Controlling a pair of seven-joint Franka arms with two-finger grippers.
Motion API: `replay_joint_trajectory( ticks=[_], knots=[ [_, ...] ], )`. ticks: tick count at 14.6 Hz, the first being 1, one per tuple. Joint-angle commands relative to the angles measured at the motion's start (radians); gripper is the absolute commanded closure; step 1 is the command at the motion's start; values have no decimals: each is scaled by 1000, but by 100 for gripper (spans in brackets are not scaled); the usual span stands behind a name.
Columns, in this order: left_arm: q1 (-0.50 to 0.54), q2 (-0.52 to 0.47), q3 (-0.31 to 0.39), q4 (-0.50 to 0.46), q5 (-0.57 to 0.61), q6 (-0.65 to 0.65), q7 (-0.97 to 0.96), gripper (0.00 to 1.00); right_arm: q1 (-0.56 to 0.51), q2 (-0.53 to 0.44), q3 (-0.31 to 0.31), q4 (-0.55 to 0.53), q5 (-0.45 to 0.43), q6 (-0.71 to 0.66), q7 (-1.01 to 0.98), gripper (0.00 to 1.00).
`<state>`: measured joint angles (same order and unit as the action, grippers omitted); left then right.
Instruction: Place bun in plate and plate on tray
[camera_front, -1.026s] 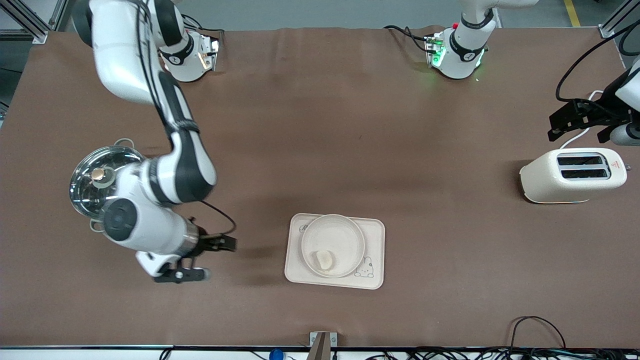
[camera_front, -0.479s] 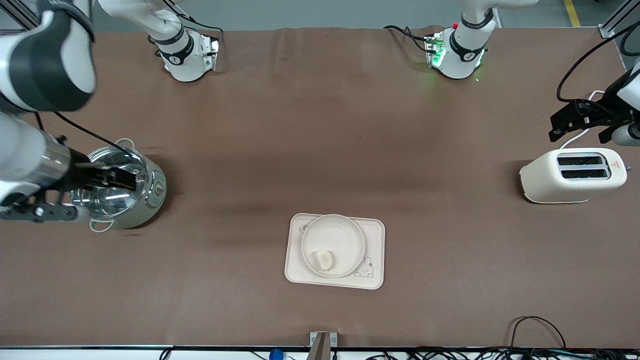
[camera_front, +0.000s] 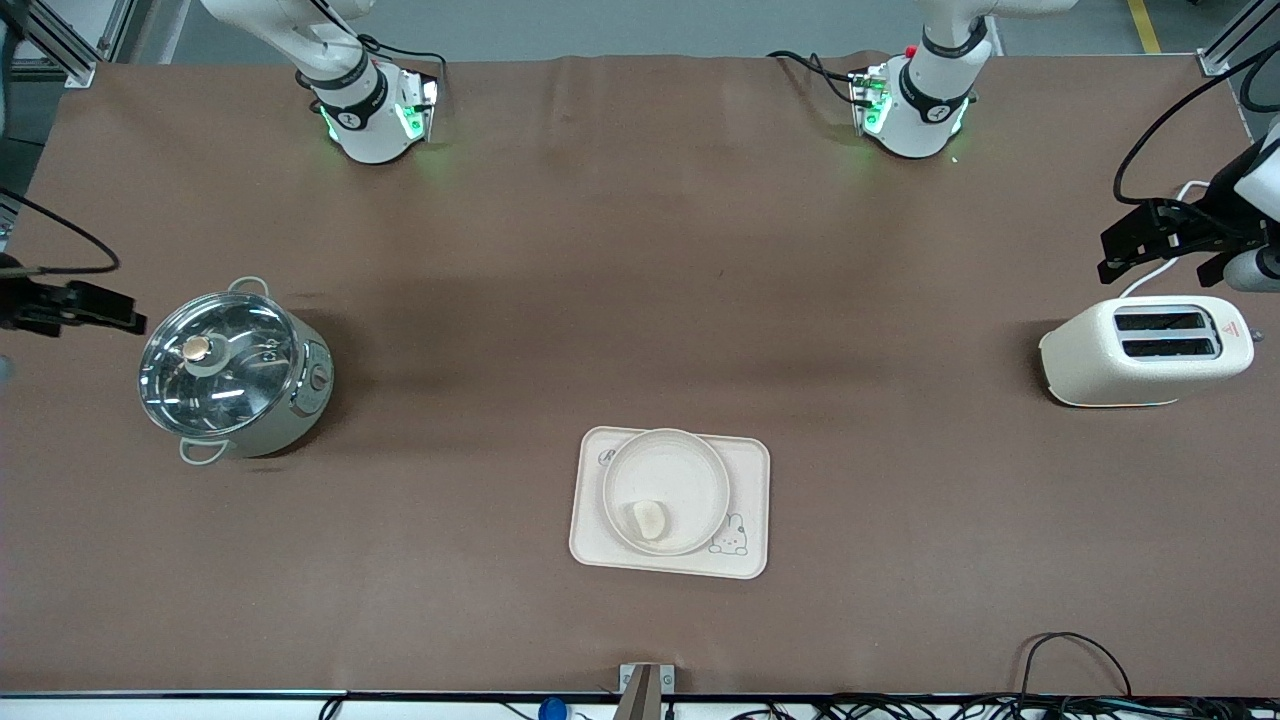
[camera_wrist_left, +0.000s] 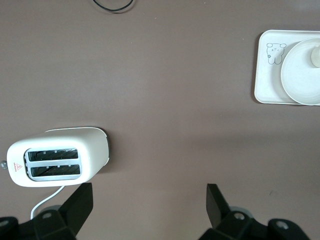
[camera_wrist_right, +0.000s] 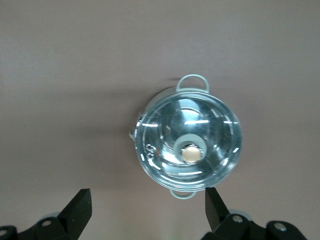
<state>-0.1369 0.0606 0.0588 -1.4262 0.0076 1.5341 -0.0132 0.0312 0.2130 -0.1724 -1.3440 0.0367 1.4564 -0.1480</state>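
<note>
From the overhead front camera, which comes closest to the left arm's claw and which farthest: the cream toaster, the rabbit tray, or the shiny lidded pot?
1. The cream two-slot toaster, just below the open left claw, at the left arm's end of the table.
2. The cream rectangular tray with the rabbit drawing, mid-table, carrying the round plate and bun.
3. The shiny steel pot with a glass lid, at the right arm's end.

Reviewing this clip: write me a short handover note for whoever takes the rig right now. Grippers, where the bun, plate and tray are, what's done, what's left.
Left gripper: open, empty, up beside the toaster.
Right gripper: open, empty, above the lidded pot.
The bun lies in the plate; the plate sits on the tray, near the table's front edge.
Done: both placements.
Left: nothing visible; both arms are clear of the tray.
</note>
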Motion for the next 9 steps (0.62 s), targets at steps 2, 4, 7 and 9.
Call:
replay_joint_trajectory(
  ticks=[2, 4, 7, 9],
  knots=[
    [2, 8, 4, 18, -14, -3, 7, 0, -129, -136, 143, -58, -43, -37, 2, 0],
    [2, 8, 6, 18, -12, -3, 7, 0, -132, -211, 157, -134, -49, -33, 4, 0],
    [2, 8, 6, 18, -14, -3, 7, 0, -90, -233, 131, -162, -52, -22, 2, 0],
    [2, 8, 6, 18, -14, -3, 6, 0, -16, -238, 78, -156, -47, -62, 4, 0]
  ],
)
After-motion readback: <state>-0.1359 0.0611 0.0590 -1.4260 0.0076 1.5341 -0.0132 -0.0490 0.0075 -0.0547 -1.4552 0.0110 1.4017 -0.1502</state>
